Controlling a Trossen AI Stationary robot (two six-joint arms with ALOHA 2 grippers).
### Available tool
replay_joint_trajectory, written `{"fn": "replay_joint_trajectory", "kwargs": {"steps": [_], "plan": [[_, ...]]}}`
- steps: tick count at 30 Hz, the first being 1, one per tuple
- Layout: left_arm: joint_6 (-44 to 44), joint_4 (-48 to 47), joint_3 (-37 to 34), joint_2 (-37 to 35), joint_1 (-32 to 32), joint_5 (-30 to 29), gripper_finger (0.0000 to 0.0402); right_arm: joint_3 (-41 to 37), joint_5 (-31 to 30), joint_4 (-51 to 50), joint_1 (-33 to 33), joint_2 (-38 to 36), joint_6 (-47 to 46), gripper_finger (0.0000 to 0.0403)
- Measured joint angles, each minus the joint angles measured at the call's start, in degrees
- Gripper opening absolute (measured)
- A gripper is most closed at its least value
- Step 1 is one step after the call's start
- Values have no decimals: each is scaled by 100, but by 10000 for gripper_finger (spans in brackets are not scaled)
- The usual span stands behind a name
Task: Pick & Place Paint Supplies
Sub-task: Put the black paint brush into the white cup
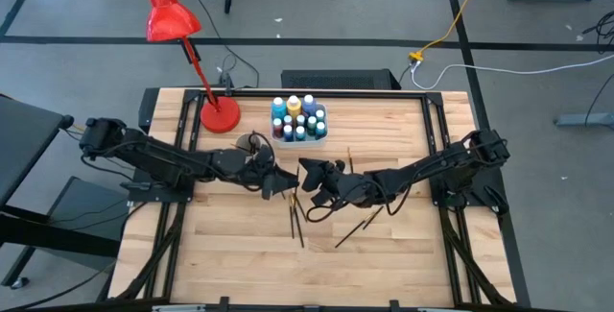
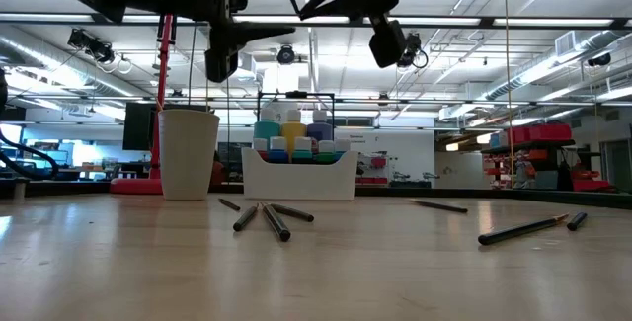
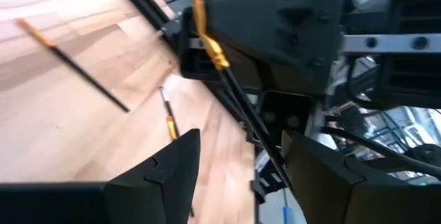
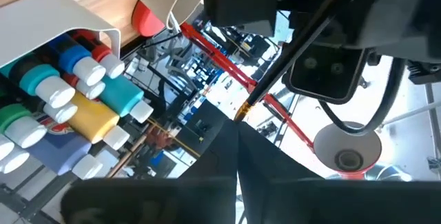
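Over the table's middle my right gripper (image 4: 238, 133) is shut on a paintbrush (image 4: 289, 52) that has an orange end, a gold band and a long dark shaft. The shaft (image 3: 242, 107) runs on between the fingers of my left gripper (image 3: 241, 140), which stands open facing the right one (image 1: 309, 174). Whether the shaft touches a left finger cannot be told. Small paint bottles (image 4: 89, 110) stand upright in a white tray (image 1: 299, 122) at the far middle. Several more paintbrushes (image 1: 297, 218) lie flat on the wood. My right gripper pinches the paintbrush between its two shut fingers at the orange end (image 4: 239, 118), just short of the gold band (image 4: 247, 105). The fingers come in about level from the table's right side. The brush is lifted clear and sticks out past the fingertips toward my left gripper.
A red desk lamp (image 1: 219, 115) stands at the far left, with a white cup (image 2: 189, 153) beside it and the tray. More loose brushes (image 2: 523, 230) lie toward the right. Bare wood lies along the near edge.
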State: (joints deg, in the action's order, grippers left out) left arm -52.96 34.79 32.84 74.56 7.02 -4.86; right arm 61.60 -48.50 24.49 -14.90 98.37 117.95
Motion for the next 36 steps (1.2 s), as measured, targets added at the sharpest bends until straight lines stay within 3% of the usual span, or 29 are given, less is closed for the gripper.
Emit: {"fn": "replay_joint_trajectory", "kwargs": {"steps": [6, 21, 28, 36], "plan": [[247, -334, 0, 0, -178, 1, 184, 0, -6, 47, 12, 0, 8, 0], [511, -344, 0, 17, -253, 63, 20, 0, -10, 39, 12, 0, 2, 0], [541, -344, 0, 17, -253, 148, 37, 0, 42, -25, 14, 1, -244, 9], [611, -483, 0, 17, -253, 202, 17, 0, 572, -139, 14, 2, -510, 72]]}}
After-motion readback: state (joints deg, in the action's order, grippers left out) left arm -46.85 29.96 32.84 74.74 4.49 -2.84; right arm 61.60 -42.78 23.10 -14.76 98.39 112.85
